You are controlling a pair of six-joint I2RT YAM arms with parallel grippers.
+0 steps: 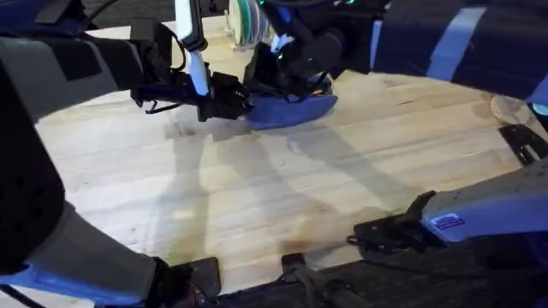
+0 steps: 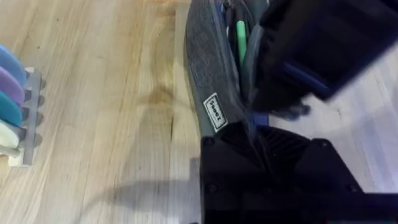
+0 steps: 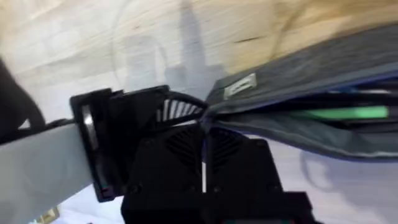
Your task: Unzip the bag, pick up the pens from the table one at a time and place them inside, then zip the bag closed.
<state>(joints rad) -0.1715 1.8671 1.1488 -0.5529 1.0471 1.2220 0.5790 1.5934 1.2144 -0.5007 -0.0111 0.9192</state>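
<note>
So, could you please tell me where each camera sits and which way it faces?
Overhead: above the arms' bases, looking down and forward over the light-wood table; both arms show.
Left wrist: on the left arm, facing the open blue-grey fabric pouch.
Right wrist: on the right arm, facing the pouch's end.
Both wrist views share the bright green pen inside.

A rack of coloured plates (image 1: pixel 248 26) stands on edge at the far side of the bench, slightly left of centre. Seen from the left wrist, its plates (image 2: pixel 11 102) show blue, purple, teal and pale green in a light-coloured stand (image 2: pixel 31 118).
</note>
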